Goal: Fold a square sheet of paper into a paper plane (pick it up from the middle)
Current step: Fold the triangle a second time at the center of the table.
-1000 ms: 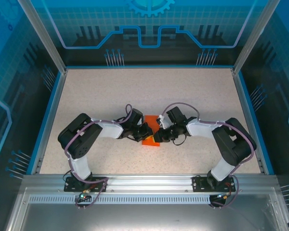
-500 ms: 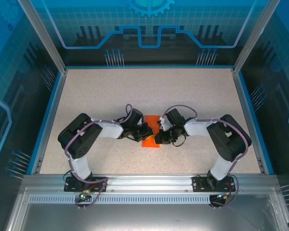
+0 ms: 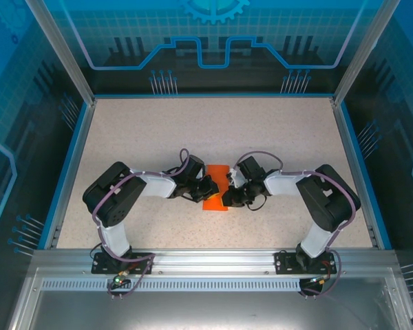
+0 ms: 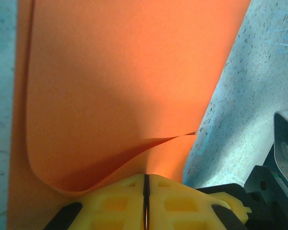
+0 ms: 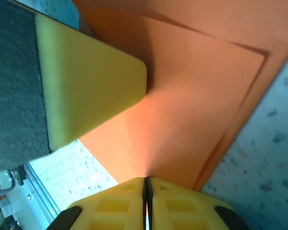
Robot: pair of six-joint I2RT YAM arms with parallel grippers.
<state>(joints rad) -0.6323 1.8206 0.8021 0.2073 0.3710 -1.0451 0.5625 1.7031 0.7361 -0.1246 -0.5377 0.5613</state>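
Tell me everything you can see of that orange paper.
The paper is thin, bright orange and matte, folded into overlapping layers with straight creased edges. It lies mostly flat on the speckled table, midway between the two arms. One flap curls up off the layer beneath, where the left gripper, shut, seems to pinch it. The right gripper, also shut, meets the paper from the opposite side, tips against its surface.

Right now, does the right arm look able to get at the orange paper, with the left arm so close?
Probably yes: the right gripper is at the square sheet of paper, jaws shut, seemingly on its edge. The left gripper pinches a lifted fold beside it, leaving that edge free.
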